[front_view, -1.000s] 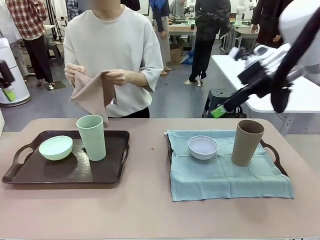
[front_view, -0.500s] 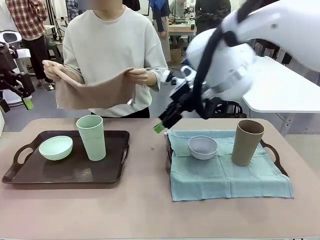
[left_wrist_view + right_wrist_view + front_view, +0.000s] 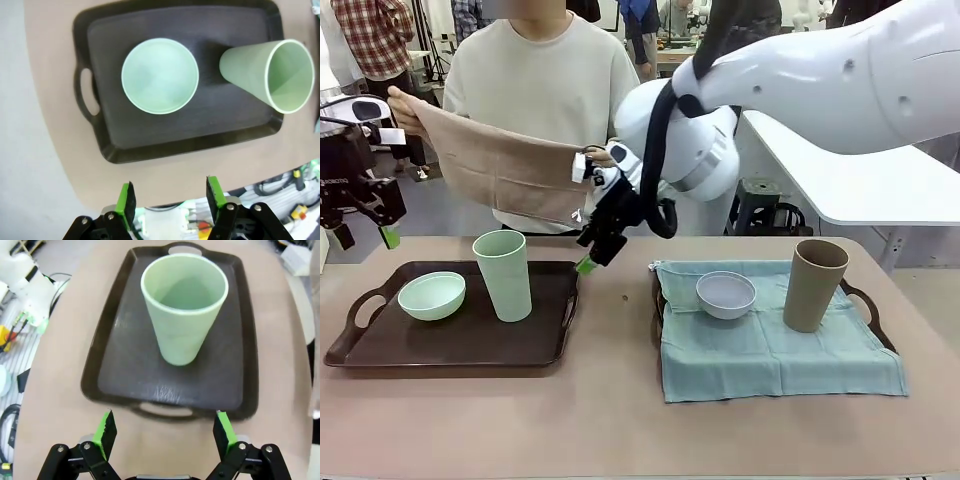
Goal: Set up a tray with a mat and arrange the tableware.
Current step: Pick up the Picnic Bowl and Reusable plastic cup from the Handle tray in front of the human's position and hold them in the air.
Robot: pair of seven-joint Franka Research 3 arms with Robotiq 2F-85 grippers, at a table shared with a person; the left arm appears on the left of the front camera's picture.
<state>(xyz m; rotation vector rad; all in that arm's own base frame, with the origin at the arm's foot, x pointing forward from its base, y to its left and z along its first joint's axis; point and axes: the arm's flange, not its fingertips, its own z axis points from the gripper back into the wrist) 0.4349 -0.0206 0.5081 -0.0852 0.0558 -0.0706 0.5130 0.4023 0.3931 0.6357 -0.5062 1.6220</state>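
Green tumbler (image 3: 184, 310) stands upright just right of the dark tray's (image 3: 125, 375) middle, ahead of the right gripper's (image 3: 165, 432) wide, empty jaws at the far right corner. Left gripper (image 3: 170, 195), jaws parted and empty, hangs seemingly over the table's (image 3: 620, 420) left edge.

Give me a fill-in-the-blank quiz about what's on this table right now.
On the dark tray, a mint green tumbler stands beside a mint green ____.
The blue mat carries the pale bowl and the tan-brown ____.
The tan cloth is held up by the ____.
The right gripper hovers with jaws ____.
Missing words: bowl, tumbler, person, open.
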